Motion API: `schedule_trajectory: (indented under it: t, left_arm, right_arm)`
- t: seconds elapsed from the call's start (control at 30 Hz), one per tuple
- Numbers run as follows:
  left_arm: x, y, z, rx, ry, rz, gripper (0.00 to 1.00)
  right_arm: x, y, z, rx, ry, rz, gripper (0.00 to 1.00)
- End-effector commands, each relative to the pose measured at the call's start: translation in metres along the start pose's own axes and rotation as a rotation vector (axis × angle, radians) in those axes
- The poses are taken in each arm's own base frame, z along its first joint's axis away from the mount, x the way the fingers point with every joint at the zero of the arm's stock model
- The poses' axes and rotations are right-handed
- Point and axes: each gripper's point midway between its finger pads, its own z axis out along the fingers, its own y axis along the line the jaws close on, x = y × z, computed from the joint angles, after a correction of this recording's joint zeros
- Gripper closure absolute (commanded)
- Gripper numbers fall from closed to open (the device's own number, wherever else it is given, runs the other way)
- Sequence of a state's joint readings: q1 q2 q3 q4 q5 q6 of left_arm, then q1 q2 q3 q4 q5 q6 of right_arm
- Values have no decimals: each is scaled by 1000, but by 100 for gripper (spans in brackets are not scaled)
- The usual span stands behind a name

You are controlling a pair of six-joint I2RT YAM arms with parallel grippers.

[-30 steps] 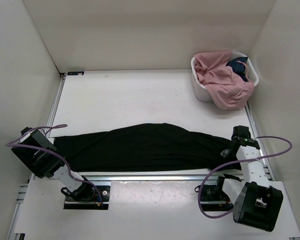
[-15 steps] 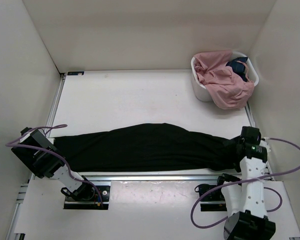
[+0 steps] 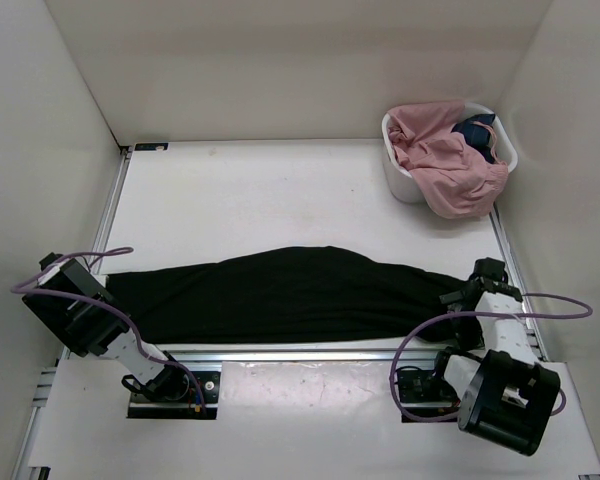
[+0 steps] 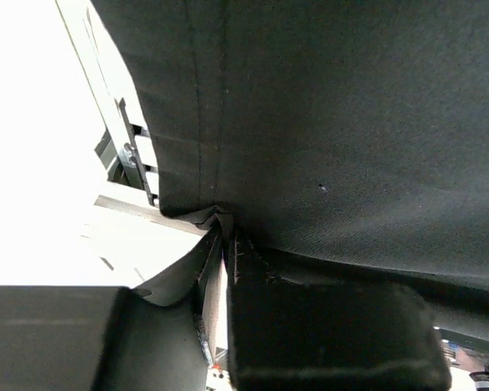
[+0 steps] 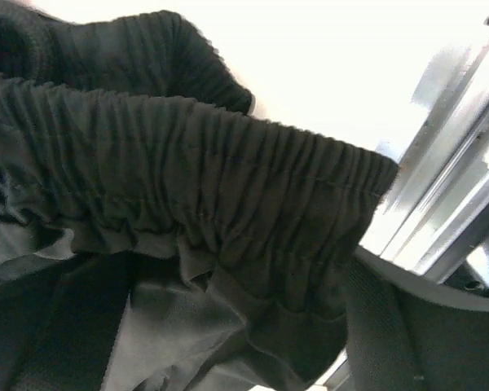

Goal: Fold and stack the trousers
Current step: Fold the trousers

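Black trousers point(image 3: 280, 295) lie stretched left to right along the near edge of the table. Their hem end is at the left and the elastic waistband point(image 5: 187, 187) at the right. My left gripper point(image 3: 108, 292) sits at the hem end; in the left wrist view the left gripper point(image 4: 226, 244) is nearly closed, pinching a fold of the trousers point(image 4: 350, 122). My right gripper point(image 3: 465, 297) is at the waistband end. In the right wrist view the right gripper point(image 5: 236, 326) stands open, with the gathered waistband lying loose between its fingers.
A white basket point(image 3: 398, 185) heaped with pink clothes point(image 3: 450, 160) and something dark blue stands at the back right corner. A metal rail point(image 3: 300, 352) runs along the table's near edge just below the trousers. White walls close in the table on three sides.
The right gripper has opened and let go of the waistband; its arm swung out to the right and came back toward the waistband. The left arm and the trousers have hardly moved.
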State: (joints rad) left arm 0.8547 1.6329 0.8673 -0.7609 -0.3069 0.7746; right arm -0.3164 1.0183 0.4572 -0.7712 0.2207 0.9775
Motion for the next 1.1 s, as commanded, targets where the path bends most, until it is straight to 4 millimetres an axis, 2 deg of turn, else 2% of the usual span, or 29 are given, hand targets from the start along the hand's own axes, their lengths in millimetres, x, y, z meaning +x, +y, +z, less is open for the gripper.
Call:
schedule_trajectory:
  t: [0.0,0.07,0.1,0.13,0.2,0.23,0.33,0.4,0.5,0.53,0.6,0.63,0.7,0.73,0.8,0.83,0.87,0.93,0.97,1.07]
  left_arm:
    - [-5,11,-6,-21,-14,-15,80]
    - [-4,12,-6,-28,-6,-25,80]
    - [-4,12,-6,-28,-6,-25,80]
    - [-4,12,-6,-28,-6,-25,80]
    - [0,10,-4,-30,10,-22,74]
    - [2,8,-5,-22,18,-18,73]
    - [0,12,-14,-24,-4,-23,69]
    - [-8,19,-28,-27,-50,-34,66]
    - [-9,16,-46,24,-73,-17,64]
    - [-17,20,-55,34,-108,-21,63]
    - [-15,17,-65,70,-105,-14,63]
    - [-22,22,-73,70,-135,-19,63]
    - [-29,23,-78,86,-161,-41,62]
    - [-38,14,-78,115,-180,-44,62]
    - [-50,3,-76,138,-192,-31,62]
    - [-62,-13,-74,169,-207,-10,62]
    - [-63,-30,-62,209,-185,7,62]
    - [-74,-55,-51,217,-176,70,63]
    - [-75,-65,-32,202,-162,97,63]
    - [-81,-81,-10,165,-119,121,69]
  right_arm:
    - [-42,53,21,-201,-173,85,13]
    - [-37,48,31,-182,-150,77,22]
    - [-39,52,32,-193,-158,79,28]
    - [-34,49,37,-180,-138,75,43]
    - [-34,51,41,-182,-131,54,61]
    - [-34,49,42,-171,-128,50,76]
    - [-37,58,40,-193,-123,12,100]
    - [-43,66,34,-217,-133,-12,100]
    - [-48,72,24,-232,-138,-40,100]
    - [-49,69,25,-217,-142,-40,100]
    - [-60,74,15,-232,-185,-54,100]
    - [-59,70,16,-216,-186,-65,100]
    - [-68,74,8,-225,-217,-79,100]
    - [-75,81,1,-236,-247,-105,100]
    - [-81,82,-5,-219,-273,-136,100]
    - [-90,87,-12,-227,-303,-157,100]
    - [-91,88,-15,-221,-311,-183,100]
    - [-103,93,-25,-213,-363,-222,100]
    - [-106,92,-28,-203,-374,-233,100]
    - [-118,98,-43,-194,-422,-279,100]
